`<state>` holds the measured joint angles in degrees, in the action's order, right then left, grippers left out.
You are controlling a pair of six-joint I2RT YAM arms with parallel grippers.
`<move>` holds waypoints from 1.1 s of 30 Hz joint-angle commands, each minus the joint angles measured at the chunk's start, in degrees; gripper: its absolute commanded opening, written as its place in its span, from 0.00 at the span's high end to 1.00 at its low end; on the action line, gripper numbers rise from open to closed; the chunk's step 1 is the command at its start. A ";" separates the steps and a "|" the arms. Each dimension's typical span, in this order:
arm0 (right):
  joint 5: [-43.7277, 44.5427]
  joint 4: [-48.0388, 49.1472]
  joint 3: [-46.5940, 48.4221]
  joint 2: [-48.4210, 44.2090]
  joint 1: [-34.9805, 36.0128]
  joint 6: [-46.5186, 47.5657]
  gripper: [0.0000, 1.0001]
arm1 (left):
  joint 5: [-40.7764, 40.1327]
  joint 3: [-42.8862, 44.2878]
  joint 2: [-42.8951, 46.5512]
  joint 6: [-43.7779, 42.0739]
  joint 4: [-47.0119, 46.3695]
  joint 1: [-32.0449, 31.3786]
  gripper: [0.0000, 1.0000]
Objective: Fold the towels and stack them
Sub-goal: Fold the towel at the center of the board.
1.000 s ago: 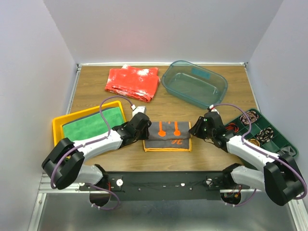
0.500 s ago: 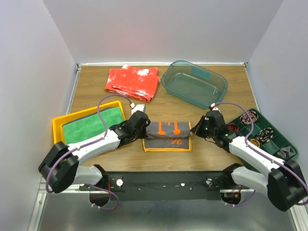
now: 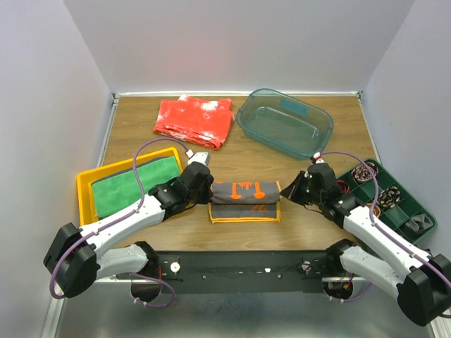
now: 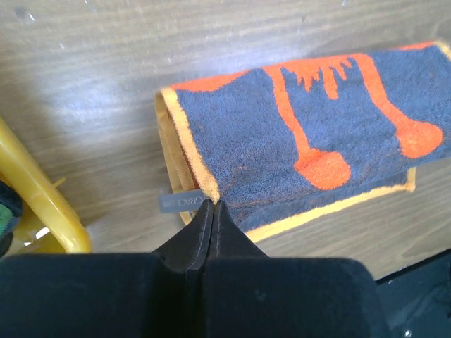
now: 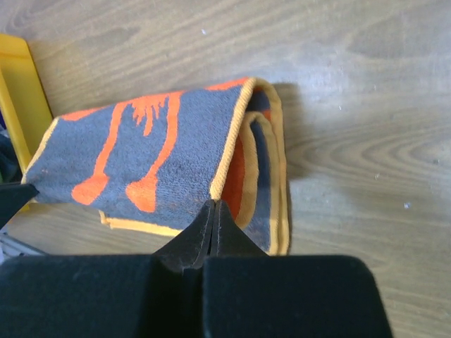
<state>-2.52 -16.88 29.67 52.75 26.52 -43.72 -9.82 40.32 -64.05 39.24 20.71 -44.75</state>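
Note:
A dark grey towel with orange markings and a yellow-orange hem [image 3: 245, 200] lies partly folded at the table's near middle. My left gripper [image 3: 206, 191] is shut on the hem at the upper layer's left corner [image 4: 212, 204], beside a small grey label [image 4: 180, 201]. My right gripper [image 3: 286, 191] is shut on the hem at the upper layer's right corner [image 5: 214, 204]. The upper layer [image 4: 310, 134] is held lifted over the lower layers [image 5: 271, 204]. A bright green towel [image 3: 130, 186] lies flat in a yellow tray [image 3: 84, 184] on the left.
A red white-speckled cloth [image 3: 194, 121] lies at the back. A clear teal bin [image 3: 285, 123] stands at the back right. A dark green compartment tray [image 3: 416, 205] with small items sits at the right edge. The yellow tray's corner [image 4: 32, 204] is close to my left gripper.
Both grippers have raised the grey towel's upper layer. The arms have swung slightly outward and nearer.

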 commanded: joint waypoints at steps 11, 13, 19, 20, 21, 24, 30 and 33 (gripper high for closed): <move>-6.00 -2.10 -9.28 -3.00 0.20 -5.32 0.99 | 7.62 -10.08 0.95 2.68 -4.36 -2.53 1.00; -5.83 -2.62 -8.49 -3.09 0.20 -4.88 0.99 | 7.89 -10.08 1.03 2.68 -4.10 -2.53 1.00; -3.81 -6.67 -5.50 -5.02 0.19 -4.09 0.99 | 7.89 -8.59 3.23 2.07 -1.99 -2.62 1.00; -3.80 -6.84 -5.76 -5.11 0.20 -4.26 0.99 | 7.98 -8.85 3.32 1.98 -1.99 -2.62 1.00; -3.98 -6.76 -6.20 -5.20 0.20 -4.35 0.99 | 7.98 -9.02 3.32 1.98 -2.08 -2.62 1.00; -4.33 -4.39 -10.15 -5.20 0.11 -5.40 0.99 | 8.86 -11.30 2.00 2.76 -4.27 -2.62 1.00; -3.81 -0.34 -14.73 -6.25 0.11 -8.75 0.90 | 9.82 -15.26 -0.63 3.03 -10.07 -2.71 0.97; -2.31 -2.27 -13.42 -7.22 0.11 -8.39 0.77 | 9.56 -14.74 0.59 2.33 -8.94 -2.71 0.85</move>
<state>-7.22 -19.03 15.44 47.42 26.59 -51.07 -0.78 25.50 -64.38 42.11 12.71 -47.29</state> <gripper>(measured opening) 0.175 0.084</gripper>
